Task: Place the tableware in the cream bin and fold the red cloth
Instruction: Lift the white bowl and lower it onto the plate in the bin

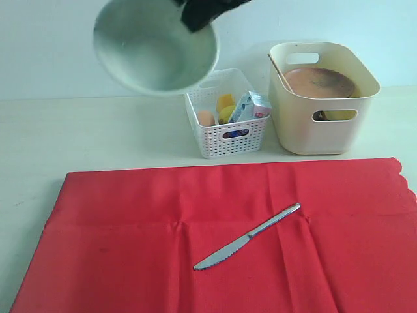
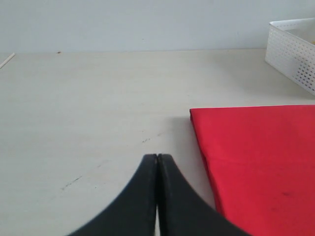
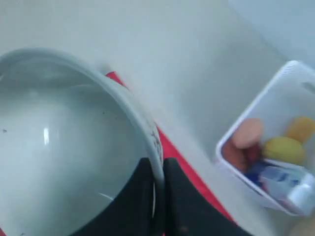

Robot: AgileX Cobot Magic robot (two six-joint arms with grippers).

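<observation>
Red cloth [image 1: 130,228], knife [image 1: 247,236] diagonal, blade near-left

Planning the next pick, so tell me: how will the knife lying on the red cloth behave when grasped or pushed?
The knife looks like shiny metal, so probably rigid and slippery. It lies flat on the red cloth, so getting under it may be hard. Pushing it could wrinkle the soft cloth.
</observation>
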